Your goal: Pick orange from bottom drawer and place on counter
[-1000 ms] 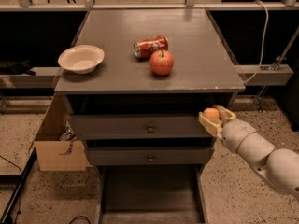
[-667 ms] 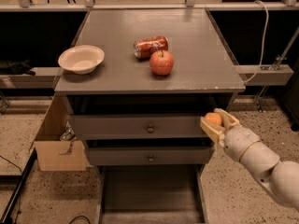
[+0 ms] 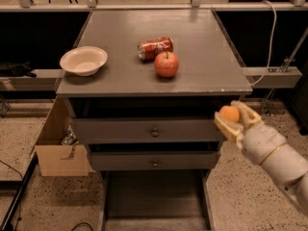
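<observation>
**Orange [image 3: 229, 113] held in the gripper [image 3: 233, 118], just under the counter [image 3: 202, 47] edge**

Camera view: the gripper sits off the right end of the top drawer [image 3: 120, 129], level with it and just below the counter's front right corner; its two pale fingers [image 3: 224, 127] are clenched around the orange, which shows between them, clear of the drawers and not on the counter; the arm [image 3: 279, 158] runs from the gripper toward the lower right. Above and to the left of the gripper lies the grey counter; on it, up and left of the gripper, an apple [image 3: 166, 64] stands just in front of a can [image 3: 155, 47] lying on its side, too close to tell whether they touch; farther left, well apart from the gripper, a bowl [image 3: 83, 60] rests near the counter's left edge. Below and left of the gripper the bottom drawer [image 3: 154, 196] stands pulled out, its dark inside showing; the top drawer and the middle drawer [image 3: 125, 161], each with a round knob, are pushed in; far left of the gripper a cardboard box [image 3: 57, 153] stands on the floor [image 3: 19, 143].
</observation>
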Available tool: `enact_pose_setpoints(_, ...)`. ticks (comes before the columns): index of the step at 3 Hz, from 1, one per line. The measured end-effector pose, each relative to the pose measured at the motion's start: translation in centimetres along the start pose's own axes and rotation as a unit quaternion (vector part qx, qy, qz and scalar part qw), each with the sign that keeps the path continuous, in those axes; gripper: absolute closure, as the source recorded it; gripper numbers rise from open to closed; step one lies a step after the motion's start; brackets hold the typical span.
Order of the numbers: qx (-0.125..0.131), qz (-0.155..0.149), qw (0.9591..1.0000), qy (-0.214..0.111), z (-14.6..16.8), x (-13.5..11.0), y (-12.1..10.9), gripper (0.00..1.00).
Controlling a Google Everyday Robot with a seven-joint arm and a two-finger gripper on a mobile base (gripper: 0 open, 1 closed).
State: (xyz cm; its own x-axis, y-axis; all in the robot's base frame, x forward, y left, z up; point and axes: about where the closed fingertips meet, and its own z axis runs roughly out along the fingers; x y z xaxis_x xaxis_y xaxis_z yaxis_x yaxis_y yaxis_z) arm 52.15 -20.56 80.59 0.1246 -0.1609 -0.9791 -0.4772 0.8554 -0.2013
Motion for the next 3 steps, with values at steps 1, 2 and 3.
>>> enact_pose_setpoints(1, 0.003, -0.036, 0.9991, -0.022, 3.5, -6.9, -4.4, 1.00)
enact_pose_setpoints(2, -0.008, -0.067, 0.9975, -0.023, 8.9, -12.5, -7.1, 1.00)
enact_pose_setpoints(3, -0.003, -0.070, 0.9965, -0.045, 11.6, -15.4, -8.7, 1.00)
